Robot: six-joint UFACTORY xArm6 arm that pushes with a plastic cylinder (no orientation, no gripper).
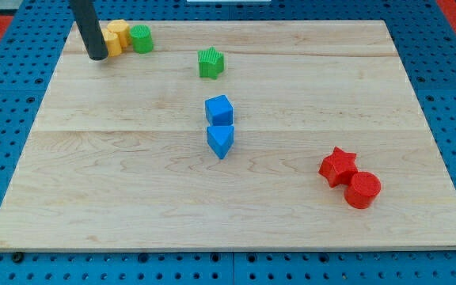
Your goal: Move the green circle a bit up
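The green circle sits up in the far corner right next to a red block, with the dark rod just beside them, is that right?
Not quite. The block next to the green circle is yellow, not red; the camera view shows the two touching near the board's top left. The rest holds: my tip stands just beside them, at the yellow block's left.

No text, label, brand, number or sign can be read anywhere: none on the wooden worktop (133, 198), and none on any of the coloured blocks or on the dark rod
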